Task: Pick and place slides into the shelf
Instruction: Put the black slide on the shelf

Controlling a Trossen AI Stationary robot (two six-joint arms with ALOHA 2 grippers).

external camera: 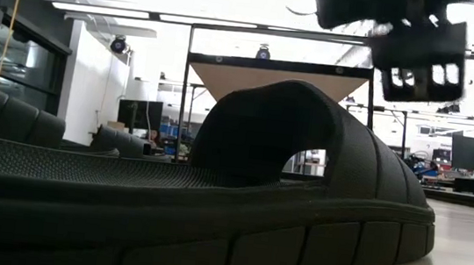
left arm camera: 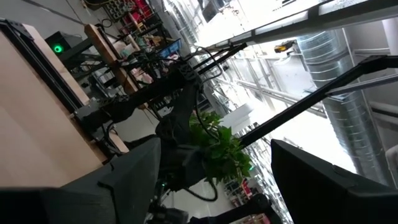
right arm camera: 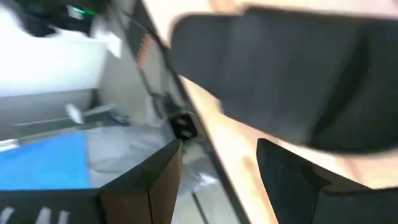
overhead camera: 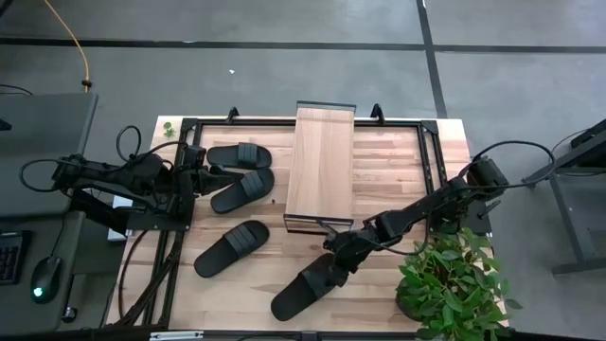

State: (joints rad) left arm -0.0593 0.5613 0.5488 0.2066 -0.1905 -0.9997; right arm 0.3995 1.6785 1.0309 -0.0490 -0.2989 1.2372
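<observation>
The matte black slide sandal with a wide ribbed strap [external camera: 302, 183] lies nearest the low camera, flat on the light wood desk [overhead camera: 379, 294]. In the high view this same slide is at the near desk edge, angled diagonally, toe end toward the right arm.

The right end effector [overhead camera: 333, 266] sits directly over the upper end of this slide, at or just above its strap. In the right wrist view both dark fingers [right arm camera: 149, 180] stand apart with a gap between them, and the slide's black body lies across the upper right of the field beyond the fingertips. Contact between fingers and slide cannot be confirmed. The right arm extends diagonally from its base at the right desk edge, reaching low and forward past a green potted plant [overhead camera: 453, 284].

Three further black slides lie on the desk left of the shelf: one [overhead camera: 239, 154] and a second [overhead camera: 242, 189] near the left end effector [overhead camera: 204, 176], and a third [overhead camera: 231, 247] closer to the near edge.

The shelf [overhead camera: 322, 166], a long narrow light wood plank on a thin black metal frame, stands at desk centre; no slide is on it.

The left arm is folded at the left desk edge. Its fingers [left arm camera: 137, 180] stand spread apart, holding nothing.
</observation>
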